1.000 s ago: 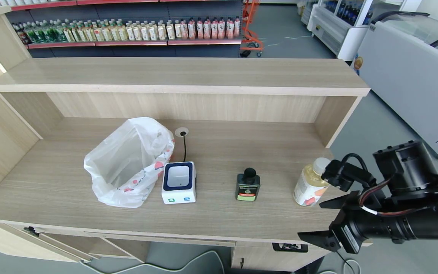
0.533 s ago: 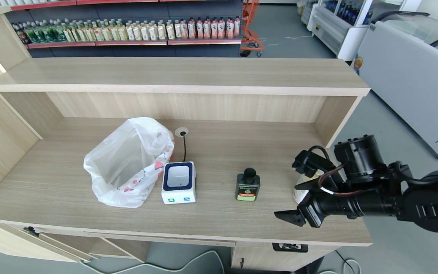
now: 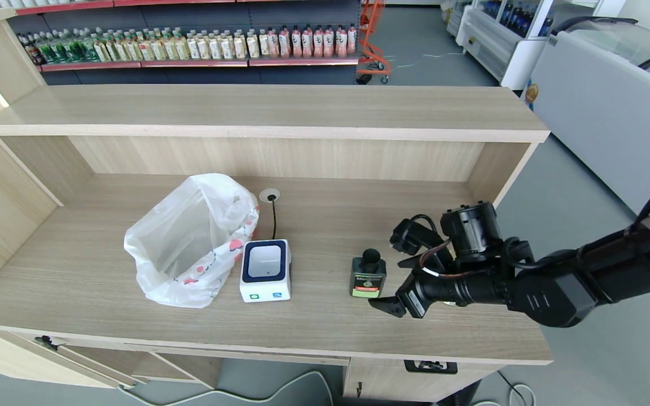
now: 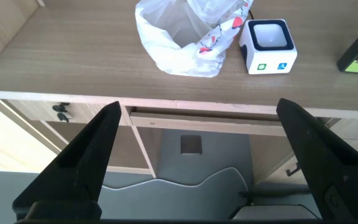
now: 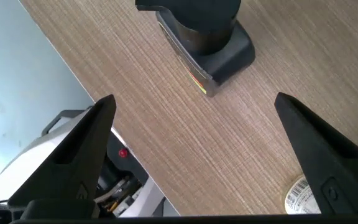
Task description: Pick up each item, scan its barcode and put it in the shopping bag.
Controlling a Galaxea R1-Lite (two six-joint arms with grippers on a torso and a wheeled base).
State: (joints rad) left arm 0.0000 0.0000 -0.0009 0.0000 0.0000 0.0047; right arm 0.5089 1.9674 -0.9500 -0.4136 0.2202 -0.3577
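The right gripper (image 3: pixel 397 285) is being held low over the counter (image 3: pixel 313 327), just to the right of the dark bottle (image 3: pixel 368 276). Its jaws are being kept wide apart, and nothing is being gripped between them.

The dark bottle is standing upright on the counter, between the scanner (image 3: pixel 266 269) and the right gripper. It is standing ahead of the spread jaws and apart from both fingers. In the right wrist view its black cap is being partly cut off by the frame edge, but the cap and shoulders are being shown there.

A barcode label (image 5: pixel 300 194) is showing at the corner of the right wrist view, close to one finger. The object carrying it is being cut off by the frame; it may be a second item lying on the counter.

The shopping bag (image 3: pixel 189 242) is standing open on the left part of the counter, mouth upward, just beside the scanner. A cable (image 3: pixel 273 217) is running from the rear of the scanner to a hole in the counter.

The left gripper (image 4: pixel 197 106) is being held in front of the counter, higher than its front edge. Its jaws are spread wide, with nothing between them. In the left wrist view the dark bottle is being cropped by the frame edge.
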